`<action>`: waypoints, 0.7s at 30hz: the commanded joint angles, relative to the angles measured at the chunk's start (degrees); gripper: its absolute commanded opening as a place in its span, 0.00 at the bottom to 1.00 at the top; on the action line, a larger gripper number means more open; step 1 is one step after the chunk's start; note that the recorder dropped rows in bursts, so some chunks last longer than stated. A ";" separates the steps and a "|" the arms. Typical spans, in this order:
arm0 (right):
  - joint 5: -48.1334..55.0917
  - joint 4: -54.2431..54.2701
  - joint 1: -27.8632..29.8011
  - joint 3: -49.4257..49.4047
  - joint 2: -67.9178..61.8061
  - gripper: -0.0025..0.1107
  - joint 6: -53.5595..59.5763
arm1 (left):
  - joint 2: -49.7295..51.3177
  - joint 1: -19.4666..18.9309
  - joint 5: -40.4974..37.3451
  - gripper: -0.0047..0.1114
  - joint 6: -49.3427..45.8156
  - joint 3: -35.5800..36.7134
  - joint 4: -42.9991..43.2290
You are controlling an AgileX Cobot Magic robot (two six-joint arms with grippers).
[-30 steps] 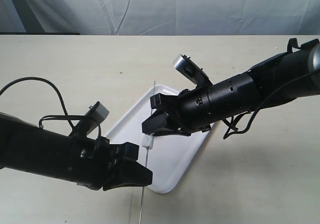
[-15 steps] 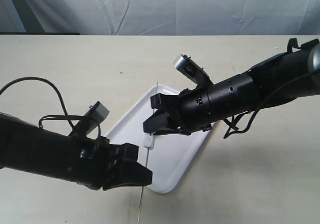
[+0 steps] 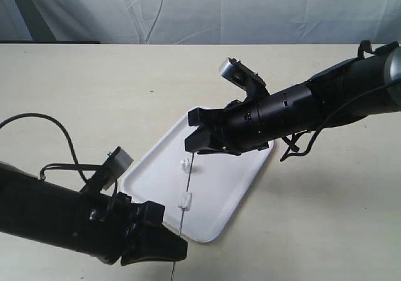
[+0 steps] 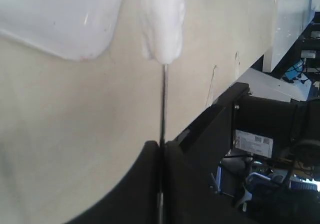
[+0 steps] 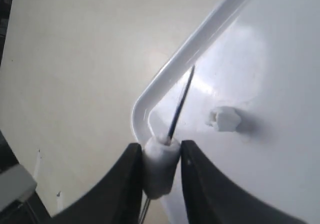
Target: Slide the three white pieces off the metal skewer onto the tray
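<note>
Metal skewer (image 4: 163, 104) is pinched near one end between the tightly closed jaws of the left gripper (image 3: 177, 246) and slants up over the white tray (image 3: 219, 193). The right gripper (image 5: 160, 151) clamps one white piece (image 5: 160, 169) near the skewer's tip. A second piece (image 3: 184, 199) sits mid-skewer. A third piece (image 3: 184, 164) lies loose on the tray.

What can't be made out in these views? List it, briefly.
Exterior view: the gripped white piece, hidden by the right gripper.
Exterior view: the metal skewer, lower end cut by the bottom edge.
Left wrist view: skewer beyond the threaded white piece, cut by the top edge.
</note>
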State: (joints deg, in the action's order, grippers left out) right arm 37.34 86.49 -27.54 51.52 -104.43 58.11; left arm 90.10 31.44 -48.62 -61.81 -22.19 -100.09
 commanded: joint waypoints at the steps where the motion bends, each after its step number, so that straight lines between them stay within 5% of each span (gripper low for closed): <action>1: -3.62 -0.37 0.06 1.43 0.00 0.25 0.38 | -0.26 0.07 -4.06 0.04 -0.51 3.26 0.14; 8: -8.15 -2.70 0.06 1.57 0.00 0.25 0.38 | -0.26 0.07 -10.32 0.04 -2.26 8.82 0.14; 13: -7.33 -4.34 0.06 1.57 0.00 0.25 0.38 | -0.26 0.07 -7.25 0.04 -3.13 8.44 0.14; 18: -4.38 -6.59 0.06 1.57 0.00 0.42 0.27 | -0.26 0.07 -1.73 0.04 -2.68 4.96 0.14; 21: -3.15 -6.59 0.06 1.57 0.00 0.42 -1.75 | -0.26 0.07 1.06 0.04 -1.44 2.16 0.14</action>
State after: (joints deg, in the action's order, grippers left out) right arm 32.73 80.59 -27.54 52.75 -104.43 57.62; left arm 90.04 31.44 -50.07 -64.26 -17.61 -99.61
